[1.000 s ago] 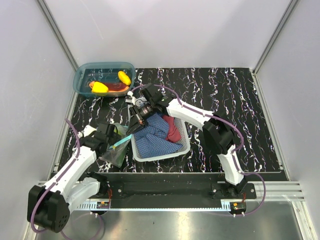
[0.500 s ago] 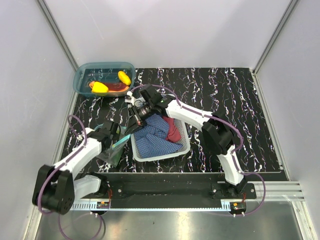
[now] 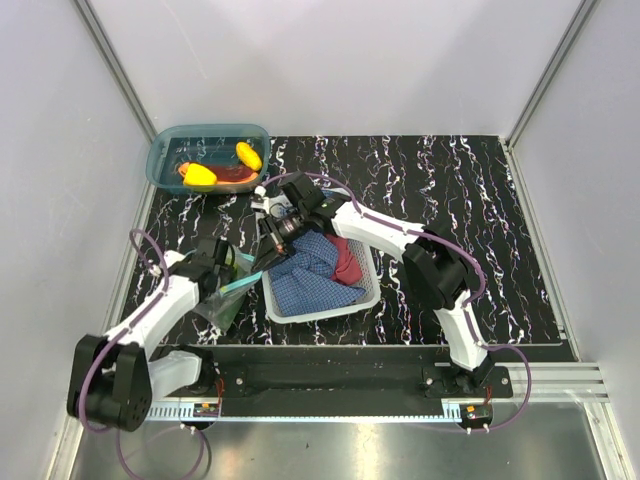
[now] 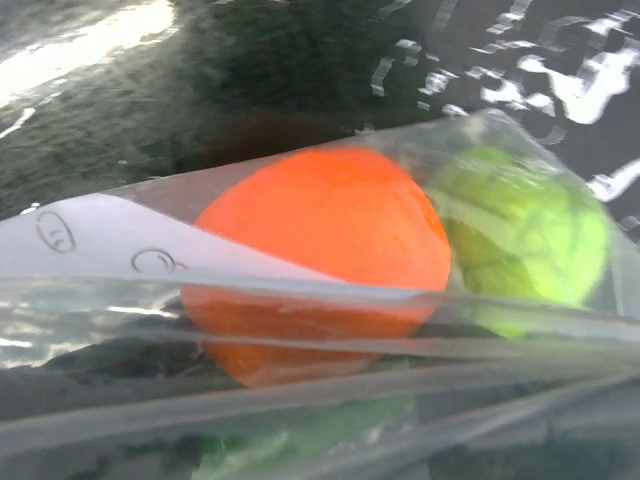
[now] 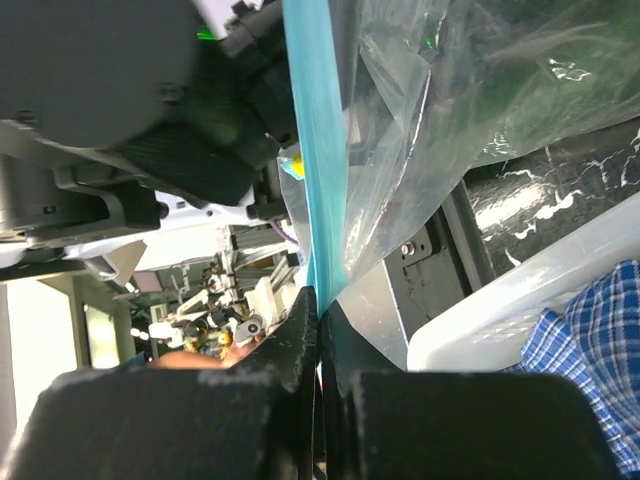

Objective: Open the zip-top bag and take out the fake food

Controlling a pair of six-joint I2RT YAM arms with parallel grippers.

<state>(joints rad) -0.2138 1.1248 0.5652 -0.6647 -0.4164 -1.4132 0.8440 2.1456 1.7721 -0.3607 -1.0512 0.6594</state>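
Note:
The zip-top bag (image 3: 228,298) hangs taut between both grippers, left of the white basket. Its teal zip strip (image 5: 318,150) runs from my right gripper down toward the left gripper. My right gripper (image 5: 320,300) is shut on the strip's end; it also shows in the top view (image 3: 268,256). My left gripper (image 3: 214,264) is at the bag's upper left side and is well open, likely around a thing in the bag; the film hides its fingers in the left wrist view. Inside the bag are fake food pieces: an orange one (image 4: 320,245), a lime-green one (image 4: 525,235) and a dark green one (image 4: 300,440).
A white basket (image 3: 372,290) with blue plaid and red cloth sits just right of the bag. A rigid teal bin (image 3: 160,150) at the back left holds two yellow pieces (image 3: 200,176) and a red-orange item. Grey walls bound the black marbled mat.
My left arm has moved a little and its gripper has shifted slightly down and sideways. My right gripper keeps its hold on the zip strip and has barely moved.

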